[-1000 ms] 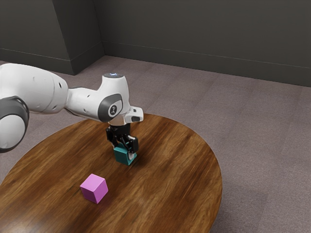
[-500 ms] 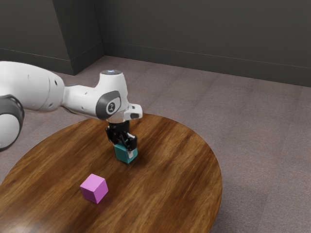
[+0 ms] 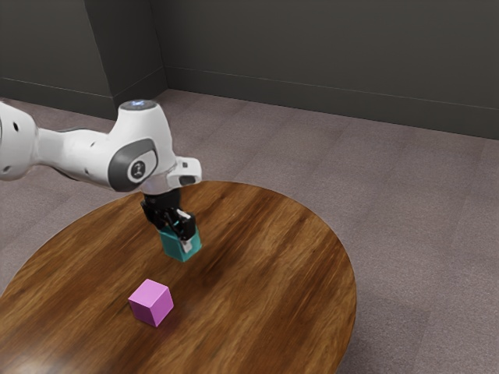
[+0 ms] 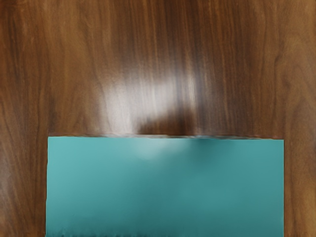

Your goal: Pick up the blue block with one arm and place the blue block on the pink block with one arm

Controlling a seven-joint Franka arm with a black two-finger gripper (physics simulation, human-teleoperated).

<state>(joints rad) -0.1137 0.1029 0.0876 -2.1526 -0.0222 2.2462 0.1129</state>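
Teal-blue on every visible face, the blue block [image 3: 182,247] is clamped in the hand [image 3: 180,237], whose two black fingers [image 3: 171,224] press on it from opposite sides. In the exterior view the block hangs tilted over the round wooden table [image 3: 281,265], at about 12 o'clock from the table's middle. I cannot tell whether its lowest corner touches the wood. The white arm [image 3: 86,152] reaches in from 9 o'clock and bends down at the wrist to the hand. The pink block [image 3: 150,302] rests flat on the table at about 7 o'clock from the blue block, near it but apart, with bare wood between them. Grey carpeted floor [image 3: 366,156] surrounds the table, and a dark wall [image 3: 312,47] stands at 12 o'clock. In the wrist view the blue block [image 4: 165,185] shows as a broad teal slab just under the hand. Beyond it the table's [image 4: 158,54] brown grain carries a pale glare, and a small dark shadow meets the block's edge.
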